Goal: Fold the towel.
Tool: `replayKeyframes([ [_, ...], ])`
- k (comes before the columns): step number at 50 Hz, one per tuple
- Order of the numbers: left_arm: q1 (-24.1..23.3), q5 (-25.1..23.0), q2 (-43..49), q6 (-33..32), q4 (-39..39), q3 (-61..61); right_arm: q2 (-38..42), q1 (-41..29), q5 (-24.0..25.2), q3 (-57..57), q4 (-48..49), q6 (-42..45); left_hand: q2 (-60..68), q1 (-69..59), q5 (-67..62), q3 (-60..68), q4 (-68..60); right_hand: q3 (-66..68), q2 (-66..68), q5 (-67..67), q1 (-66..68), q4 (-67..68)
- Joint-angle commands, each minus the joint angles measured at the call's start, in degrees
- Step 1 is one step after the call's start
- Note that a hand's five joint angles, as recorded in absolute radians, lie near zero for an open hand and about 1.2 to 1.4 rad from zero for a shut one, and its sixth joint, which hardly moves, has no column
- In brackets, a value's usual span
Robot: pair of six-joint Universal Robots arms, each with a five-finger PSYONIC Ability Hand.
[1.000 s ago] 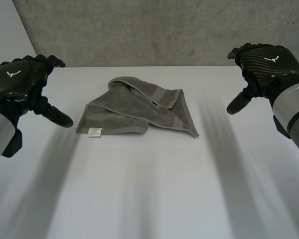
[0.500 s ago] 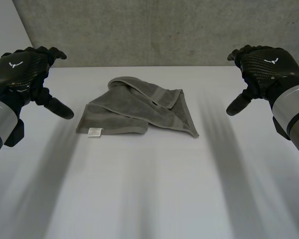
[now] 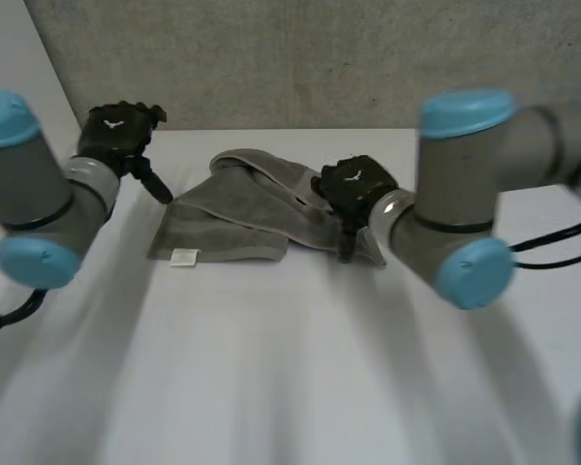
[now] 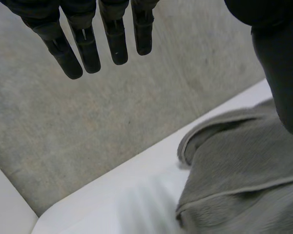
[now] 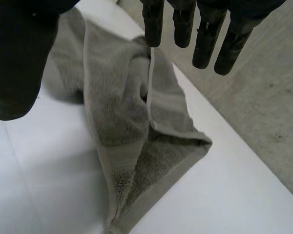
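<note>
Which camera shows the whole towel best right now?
The head view: the towel lies there nearly whole, its right part hidden behind the right hand. The left wrist view catches a rolled edge; the right wrist view, its pointed end beneath that hand.

No legible text. White tag [image 3: 183, 257] at towel [image 3: 234, 205] hem: print unreadable. White wing-shaped emblem [image 3: 113, 124], no letters, on back of left hand [image 3: 124, 138] and right hand [image 3: 356, 189].

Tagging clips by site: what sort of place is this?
Probably a robot lab or test bench rather than a home. There is a plain white table set against a rough grey concrete-like wall, and a single crumpled grey towel laid out as the work item.
</note>
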State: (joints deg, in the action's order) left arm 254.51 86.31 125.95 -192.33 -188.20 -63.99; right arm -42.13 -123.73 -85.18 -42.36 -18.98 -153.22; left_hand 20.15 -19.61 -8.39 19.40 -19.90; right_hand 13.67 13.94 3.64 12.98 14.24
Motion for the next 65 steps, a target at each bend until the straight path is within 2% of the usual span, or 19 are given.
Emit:
replayKeyframes([
  [1, -0.07, -0.18, 15.17, -4.53, -0.32, 15.35, 13.71, -0.72, -4.29, 15.6, 0.53, 0.64, -1.02, 0.48, -0.74, -0.27, 0.77, -3.67, -3.94, -3.64, -2.98, -4.24],
  [8, -0.07, -1.67, 25.92, -5.86, 0.91, 25.49, 22.27, -0.72, -4.73, 26.36, -0.18, 0.73, -0.51, -0.03, -1.24, 0.23, 0.26, -2.74, -3.01, -2.71, -2.06, -3.32],
  [15, -0.07, -4.4, 32.07, -6.21, 1.34, 30.67, 26.74, -0.2, -4.91, 31.81, -0.18, 0.81, 2.01, -2.55, -3.76, 2.76, -2.26, 13.39, 13.12, 13.42, 14.07, 12.82],
  [25, -0.07, -5.1, 32.51, -6.3, 1.7, 30.59, 26.66, -0.11, -4.21, 31.28, -1.05, 1.08, 6.54, -7.08, -8.29, 7.28, -6.79, 22.65, 22.38, 22.68, 23.33, 22.07],
  [36, -0.07, -5.36, 33.83, -6.39, 1.26, 32.44, 26.92, -0.02, -4.21, 30.84, -4.04, 0.73, 11.77, -12.31, -13.52, 12.51, -12.02, 15.43, 15.16, 15.46, 16.12, 14.86],
  [43, -0.07, -5.45, 34.8, -6.39, 1.61, 33.85, 27.01, -0.02, -4.21, 30.93, -3.87, 0.64, 17.14, -17.68, -18.9, 17.89, -17.39, 20.47, 20.2, 20.5, 21.16, 19.9],
  [44, -0.07, -5.45, 34.8, -6.39, 1.61, 33.84, 27.19, -0.02, -4.21, 30.93, -3.7, 0.55, 17.15, -17.69, -18.91, 17.9, -17.4, 29.79, 29.52, 29.82, 30.48, 29.22],
  [45, -0.07, -5.45, 34.71, -6.39, 1.61, 33.67, 27.36, -0.02, -4.12, 31.28, -3.43, 0.46, 17.48, -18.02, -19.24, 18.23, -17.73, 46.37, 46.1, 46.4, 47.06, 45.8],
  [46, -0.16, -5.37, 34.45, -6.39, 1.7, 33.41, 27.36, -0.02, -4.12, 31.28, -3.43, 0.46, 17.49, -18.03, -19.24, 18.23, -17.74, 46.54, 46.27, 46.57, 47.23, 45.97],
  [47, -0.16, -5.36, 34.45, -6.39, 1.7, 33.4, 27.45, -0.02, -4.12, 31.72, -3.26, 0.2, 17.49, -18.03, -19.24, 18.23, -17.74, 66.13, 65.86, 66.16, 66.82, 65.56],
  [52, -0.42, -5.1, 33.3, -6.3, 2.23, 32.0, 25.7, 0.42, -4.21, 32.68, -3.51, -2.95, 17.49, -18.03, -19.24, 18.23, -17.74, 66.33, 66.06, 66.36, 67.02, 65.76],
  [57, -0.51, -4.66, 26.03, -6.21, 3.54, 23.68, 19.01, 0.42, -2.98, 31.11, -7.65, -7.97, 15.81, -16.35, -17.56, 16.56, -16.06, 66.33, 66.06, 66.36, 67.02, 65.76],
  [59, -0.51, -4.84, 23.49, -6.12, 3.37, 20.26, 16.82, 0.6, -1.48, 29.44, -10.72, -8.41, 15.14, -15.68, -16.89, 15.88, -15.39, 66.33, 66.06, 66.36, 67.02, 65.76],
  [61, -0.51, -4.93, 20.74, -6.03, 2.84, 16.62, 12.62, 0.86, 3.06, 24.28, -16.85, -8.15, 14.12, -14.66, -15.88, 14.87, -14.37, 66.33, 66.06, 66.36, 67.02, 65.76],
  [62, -0.51, -4.93, 18.39, -5.86, 2.06, 13.31, 12.6, 0.86, 3.09, 24.25, -16.88, -8.15, 12.62, -13.16, -14.38, 13.37, -12.88, 66.33, 66.06, 66.36, 67.02, 65.76],
  [64, -0.51, -4.93, 16.28, -5.77, 0.83, 10.06, 7.62, 2.43, 6.5, 14.72, -18.11, -8.06, 11.44, -11.98, -13.2, 12.19, -11.69, 66.33, 66.06, 66.36, 67.02, 65.76],
  [65, -0.6, -4.93, 14.34, -5.77, -0.66, 6.81, 7.59, 2.44, 6.51, 14.67, -18.11, -8.06, 10.93, -11.47, -12.69, 11.68, -11.18, 66.33, 66.06, 66.36, 67.02, 65.76],
])
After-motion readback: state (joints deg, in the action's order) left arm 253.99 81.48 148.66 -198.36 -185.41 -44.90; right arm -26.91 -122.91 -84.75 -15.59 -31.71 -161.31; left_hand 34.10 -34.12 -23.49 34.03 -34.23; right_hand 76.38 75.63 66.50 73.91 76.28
